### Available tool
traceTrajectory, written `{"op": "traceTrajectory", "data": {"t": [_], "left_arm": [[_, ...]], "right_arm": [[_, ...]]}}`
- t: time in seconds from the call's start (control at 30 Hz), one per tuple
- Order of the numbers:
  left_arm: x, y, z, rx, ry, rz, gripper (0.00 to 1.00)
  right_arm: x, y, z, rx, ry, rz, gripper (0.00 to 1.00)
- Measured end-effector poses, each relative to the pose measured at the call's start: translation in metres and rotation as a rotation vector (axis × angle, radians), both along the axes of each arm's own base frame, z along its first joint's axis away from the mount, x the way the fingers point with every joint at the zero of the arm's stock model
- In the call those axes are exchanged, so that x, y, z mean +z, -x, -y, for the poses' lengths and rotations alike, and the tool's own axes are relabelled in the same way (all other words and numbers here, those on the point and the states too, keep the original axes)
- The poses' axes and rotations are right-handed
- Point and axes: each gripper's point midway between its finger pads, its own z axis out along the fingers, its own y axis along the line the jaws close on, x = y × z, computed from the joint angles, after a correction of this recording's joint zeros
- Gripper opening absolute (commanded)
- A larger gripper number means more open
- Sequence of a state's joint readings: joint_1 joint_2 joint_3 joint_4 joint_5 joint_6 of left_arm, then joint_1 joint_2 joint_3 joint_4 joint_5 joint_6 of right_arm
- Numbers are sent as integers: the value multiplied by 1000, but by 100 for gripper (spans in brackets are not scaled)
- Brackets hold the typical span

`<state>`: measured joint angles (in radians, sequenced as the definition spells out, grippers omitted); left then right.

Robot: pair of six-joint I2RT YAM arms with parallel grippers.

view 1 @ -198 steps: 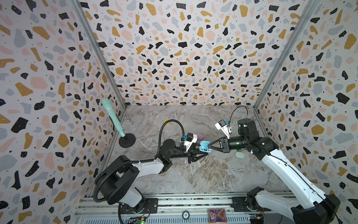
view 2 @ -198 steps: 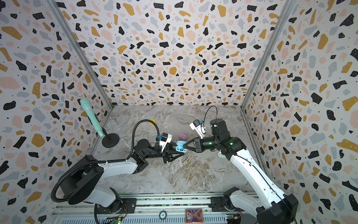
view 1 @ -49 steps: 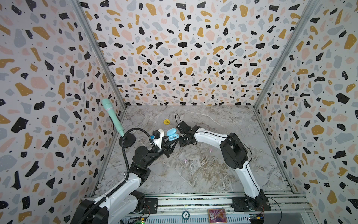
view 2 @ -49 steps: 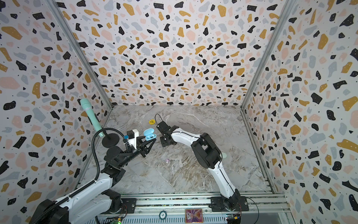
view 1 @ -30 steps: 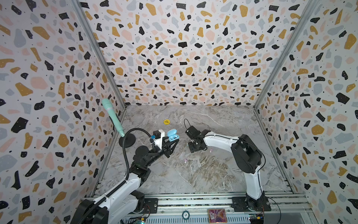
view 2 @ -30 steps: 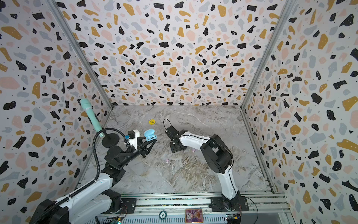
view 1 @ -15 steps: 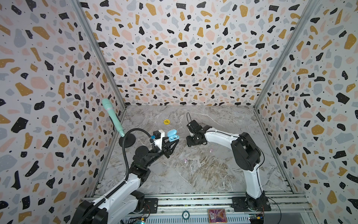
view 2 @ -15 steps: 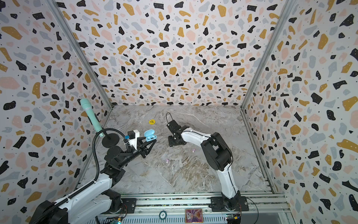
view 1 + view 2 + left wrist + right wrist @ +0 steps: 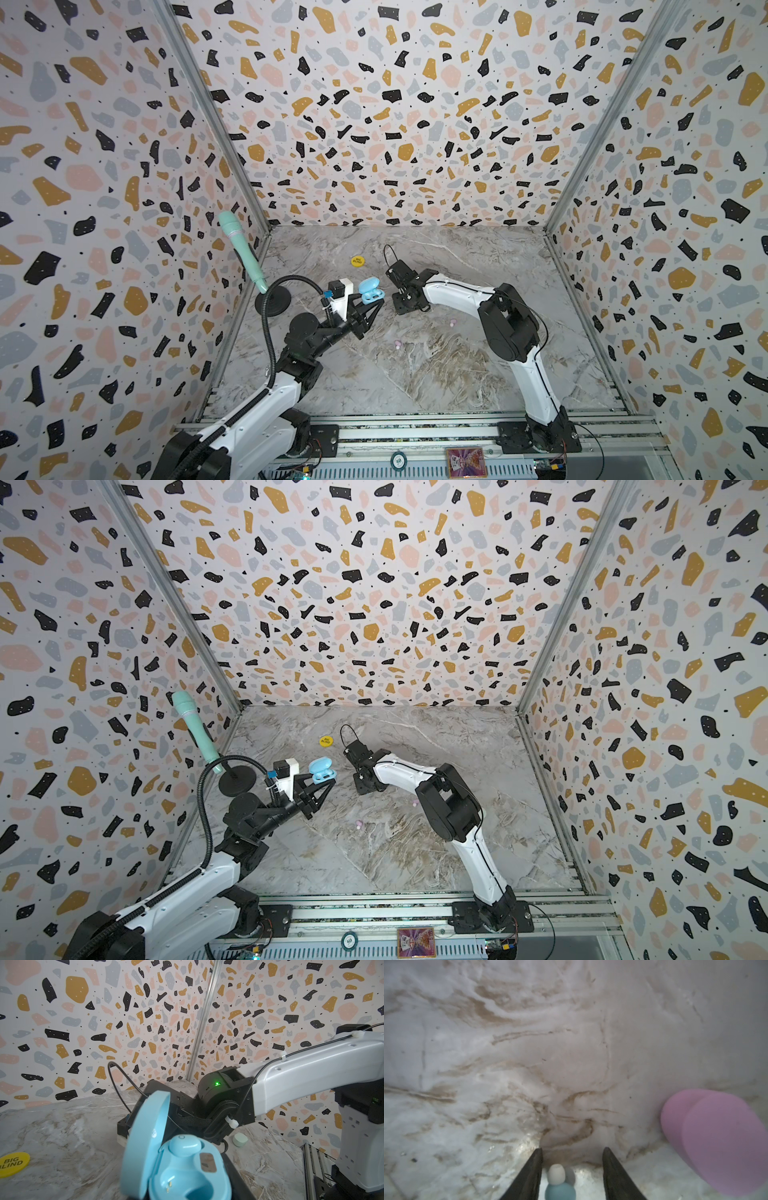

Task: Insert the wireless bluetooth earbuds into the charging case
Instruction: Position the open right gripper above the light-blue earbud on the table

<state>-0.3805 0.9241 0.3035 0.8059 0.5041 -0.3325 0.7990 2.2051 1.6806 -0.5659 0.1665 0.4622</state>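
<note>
My left gripper (image 9: 367, 300) is shut on an open light-blue charging case (image 9: 371, 289) (image 9: 322, 769), held above the table left of centre. In the left wrist view the case (image 9: 187, 1169) has its lid up, one blue earbud (image 9: 184, 1145) seated in it and the slot beside it empty. Just right of the case, my right gripper (image 9: 402, 308) points down at the table. In the right wrist view its jaws (image 9: 572, 1149) stand apart around a blue earbud (image 9: 559, 1188) with a whitish tip, which lies closer to one finger. Two pink earbuds (image 9: 452, 322) (image 9: 397, 343) lie loose on the table.
A yellow disc (image 9: 357, 261) lies behind the grippers. A teal microphone (image 9: 241, 249) on a black round stand (image 9: 273, 302) is at the left wall. A pink case (image 9: 720, 1142) lies close beside my right gripper, and a pale green case (image 9: 240, 1139) sits beyond the right arm.
My right gripper has shifted a little toward the blue case and now stands over the blue earbud. The left arm holds the case where it was.
</note>
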Motion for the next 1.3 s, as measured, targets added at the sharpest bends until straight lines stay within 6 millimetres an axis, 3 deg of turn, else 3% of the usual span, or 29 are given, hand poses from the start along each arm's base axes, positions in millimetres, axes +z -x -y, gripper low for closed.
{"op": "traceTrajectory", "data": {"t": [0.2,0.33,0.57,0.87,1.3], "left_arm": [[1,2,1,-10,0,2,12],[0,2,1,-11,0,0,12],[0,2,1,-11,0,-1,12],[0,2,1,-13,-1,-2,12],[0,2,1,-15,-1,-3,12]], "right_arm": [[1,29,42,-38,97,-26,46],[6,39,56,-50,115,-31,50],[15,41,54,-62,47,-39,59],[-1,54,72,-109,-120,-151,68],[8,55,41,-85,-329,-197,68]]}}
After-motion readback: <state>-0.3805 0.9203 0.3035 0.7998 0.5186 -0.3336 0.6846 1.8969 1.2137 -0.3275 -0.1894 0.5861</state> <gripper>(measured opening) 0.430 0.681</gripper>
